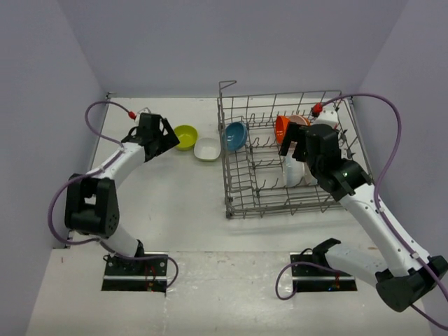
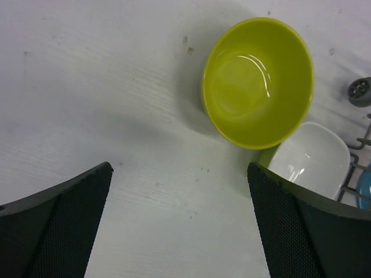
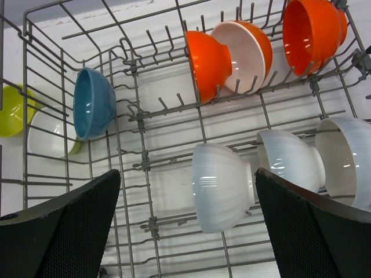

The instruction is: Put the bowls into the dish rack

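Hovering low with the left gripper [image 2: 178, 171] spread to full width, nothing between the jaws. Just ahead and a touch to the right of it, spotting the yellow-green bowl [image 2: 258, 81], upright on the table [image 2: 87, 87], with the white squarish bowl [image 2: 313, 159] just beside it, nearer in on the right. Two yet to load, then, probably sitting there within easy reach of this arm.

Over to the right gripper [image 3: 186, 172]: equally wide, equally empty, poised above the dish rack [image 3: 133, 116]. Counting seven loaded beneath and ahead of it: one blue bowl [image 3: 93, 104] off to the left, three orange bowls [image 3: 208, 63] along the far row, the middle one white inside, and three white round bowls [image 3: 220, 185] nearer, right under the fingers. All tipped on edge between tines, presumably to drain and stay put.
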### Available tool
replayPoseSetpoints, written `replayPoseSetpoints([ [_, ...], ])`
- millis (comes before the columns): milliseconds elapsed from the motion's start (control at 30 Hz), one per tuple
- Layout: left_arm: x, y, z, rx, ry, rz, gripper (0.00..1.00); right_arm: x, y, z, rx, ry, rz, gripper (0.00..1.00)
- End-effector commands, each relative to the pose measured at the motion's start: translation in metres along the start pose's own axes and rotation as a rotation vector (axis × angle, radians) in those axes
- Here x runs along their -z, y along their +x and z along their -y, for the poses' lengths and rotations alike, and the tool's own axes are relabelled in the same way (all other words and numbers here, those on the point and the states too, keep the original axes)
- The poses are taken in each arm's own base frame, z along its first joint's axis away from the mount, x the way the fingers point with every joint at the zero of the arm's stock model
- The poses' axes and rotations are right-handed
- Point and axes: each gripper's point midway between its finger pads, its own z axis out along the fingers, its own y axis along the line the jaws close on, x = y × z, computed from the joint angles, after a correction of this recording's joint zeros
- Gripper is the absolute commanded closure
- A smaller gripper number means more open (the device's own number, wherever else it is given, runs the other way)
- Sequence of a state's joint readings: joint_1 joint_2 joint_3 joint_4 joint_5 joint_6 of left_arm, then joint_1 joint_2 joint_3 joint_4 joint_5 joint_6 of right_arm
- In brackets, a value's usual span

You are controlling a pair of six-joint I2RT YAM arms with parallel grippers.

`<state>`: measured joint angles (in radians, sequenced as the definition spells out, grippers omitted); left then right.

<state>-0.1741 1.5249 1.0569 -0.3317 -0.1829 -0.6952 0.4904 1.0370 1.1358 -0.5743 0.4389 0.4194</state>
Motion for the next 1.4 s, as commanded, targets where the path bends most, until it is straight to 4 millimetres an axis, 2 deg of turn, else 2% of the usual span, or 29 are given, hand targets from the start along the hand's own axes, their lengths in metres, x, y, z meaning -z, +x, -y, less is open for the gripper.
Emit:
replayPoseSetpoints([
  [0,-0.027,-0.012,0.026,-0.015,0.061,-0.026,0.0,0.007,-0.009,-0.002,-0.039,-0.025,0.045,0.01],
  [33,-0.036,-0.009,0.025,-0.021,0.046,-0.044,0.0,0.007,-0.007,0.0,-0.039,-0.021,0.045,0.01],
  [67,-0.042,-0.016,0.028,-0.012,0.036,-0.033,0.0,0.009,-0.009,0.001,-0.043,-0.023,0.053,0.01],
  [100,-0.058,-0.006,0.022,-0.016,0.006,-0.064,0.0,0.01,-0.009,0.001,-0.041,-0.024,0.056,0.01],
  [133,-0.064,-0.004,0.023,-0.016,0.004,-0.07,0.01,0.011,-0.009,0.001,-0.038,-0.026,0.055,0.01],
  [200,-0.08,0.003,0.023,-0.016,-0.002,-0.098,0.1,0.013,-0.009,0.002,-0.039,-0.031,0.06,0.01],
  [233,-0.084,0.005,0.025,-0.018,0.005,-0.109,0.16,0.013,-0.008,0.002,-0.037,-0.032,0.059,0.01],
  [300,-0.095,0.01,0.03,-0.018,0.025,-0.128,0.42,0.014,-0.007,0.002,-0.028,-0.035,0.054,0.01],
  [333,-0.1,0.013,0.028,-0.018,0.02,-0.136,0.51,0.014,-0.006,0.003,-0.021,-0.033,0.049,0.01],
  [533,-0.107,0.013,0.03,-0.022,0.016,-0.136,0.97,0.014,0.0,0.007,0.023,-0.02,0.023,0.01],
  [567,-0.106,0.011,0.029,-0.025,0.012,-0.131,1.0,0.014,0.001,0.007,0.026,-0.022,0.022,0.01],
  [700,-0.092,-0.003,0.026,-0.03,-0.011,-0.089,1.0,0.019,0.003,-0.001,0.045,-0.087,0.021,0.01],
  [733,-0.08,-0.014,0.029,-0.028,-0.002,-0.058,1.0,0.02,0.001,-0.007,0.051,-0.129,0.028,0.01],
  [800,-0.065,-0.023,0.026,-0.028,-0.013,-0.024,1.0,0.025,-0.001,-0.013,0.051,-0.176,0.043,0.01],
  [833,-0.045,-0.039,0.033,-0.018,0.017,0.023,1.0,0.027,-0.003,-0.017,0.049,-0.2,0.056,0.01],
  [867,-0.035,-0.045,0.035,-0.011,0.031,0.047,1.0,0.03,-0.004,-0.022,0.046,-0.227,0.059,0.01],
  [900,-0.014,-0.057,0.042,0.0,0.071,0.085,1.0,0.032,-0.007,-0.024,0.043,-0.243,0.075,0.01],
  [967,0.01,-0.066,0.052,-0.008,0.121,0.123,1.0,0.035,-0.009,-0.03,0.045,-0.283,0.082,0.01],
  [1000,0.037,-0.072,0.067,-0.017,0.187,0.151,1.0,0.038,-0.014,-0.034,0.044,-0.31,0.101,0.01],
  [1067,0.069,-0.075,0.087,-0.064,0.268,0.189,1.0,0.046,-0.014,-0.047,0.05,-0.397,0.106,0.01],
  [1100,0.097,-0.083,0.098,-0.082,0.314,0.25,1.0,0.053,-0.023,-0.056,0.05,-0.452,0.146,0.01],
  [1133,0.119,-0.077,0.123,-0.133,0.383,0.265,1.0,0.063,-0.029,-0.061,0.062,-0.506,0.185,0.01],
  [1167,0.134,-0.075,0.137,-0.201,0.436,0.285,1.0,0.066,-0.029,-0.065,0.071,-0.537,0.203,0.01],
  [1200,0.161,-0.065,0.163,-0.245,0.549,0.276,1.0,0.083,-0.04,-0.079,0.091,-0.647,0.267,0.01],
  [1267,0.18,-0.052,0.185,-0.307,0.642,0.262,1.0,0.092,-0.042,-0.088,0.091,-0.718,0.301,0.01],
  [1367,0.211,-0.022,0.222,-0.421,0.844,0.238,1.0,0.108,-0.049,-0.104,0.114,-0.833,0.333,0.01],
])
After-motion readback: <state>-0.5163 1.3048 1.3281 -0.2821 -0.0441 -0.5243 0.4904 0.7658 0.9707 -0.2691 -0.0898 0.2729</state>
